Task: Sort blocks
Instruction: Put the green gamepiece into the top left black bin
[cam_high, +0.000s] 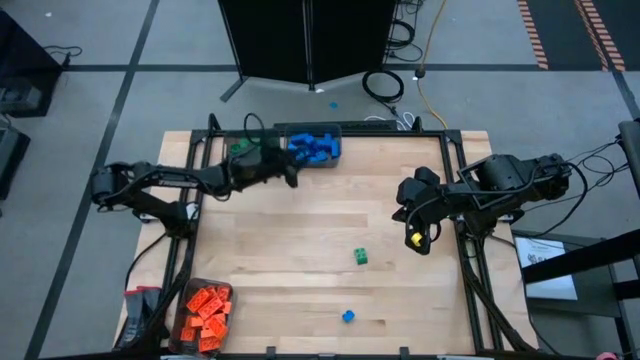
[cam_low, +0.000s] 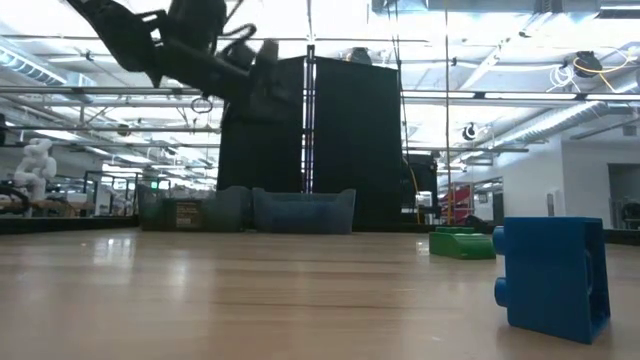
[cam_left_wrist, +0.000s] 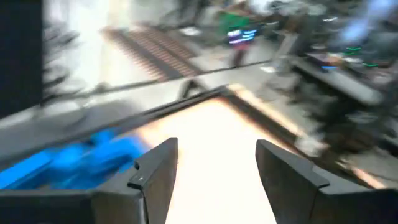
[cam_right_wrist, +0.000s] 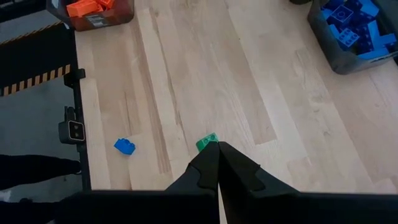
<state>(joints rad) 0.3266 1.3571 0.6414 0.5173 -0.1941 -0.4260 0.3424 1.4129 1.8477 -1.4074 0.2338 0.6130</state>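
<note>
Two loose blocks lie on the wooden table: a green block (cam_high: 360, 257) (cam_right_wrist: 207, 142) (cam_low: 462, 242) and a blue block (cam_high: 348, 316) (cam_right_wrist: 124, 147) (cam_low: 552, 275) on its side, nearer the near edge. My left gripper (cam_high: 291, 177) (cam_left_wrist: 214, 165) hangs open and empty above the table, just near-side of the bin of blue blocks (cam_high: 315, 147) (cam_left_wrist: 74, 163). My right gripper (cam_high: 415, 240) (cam_right_wrist: 217, 148) is shut on nothing, raised to the right of the green block and apart from it.
A bin with green blocks (cam_high: 245, 148) stands beside the blue bin at the far edge. A bin of orange blocks (cam_high: 205, 312) (cam_right_wrist: 93, 9) sits at the near-left corner. Bare wood lies across the middle of the table (cam_high: 320, 220).
</note>
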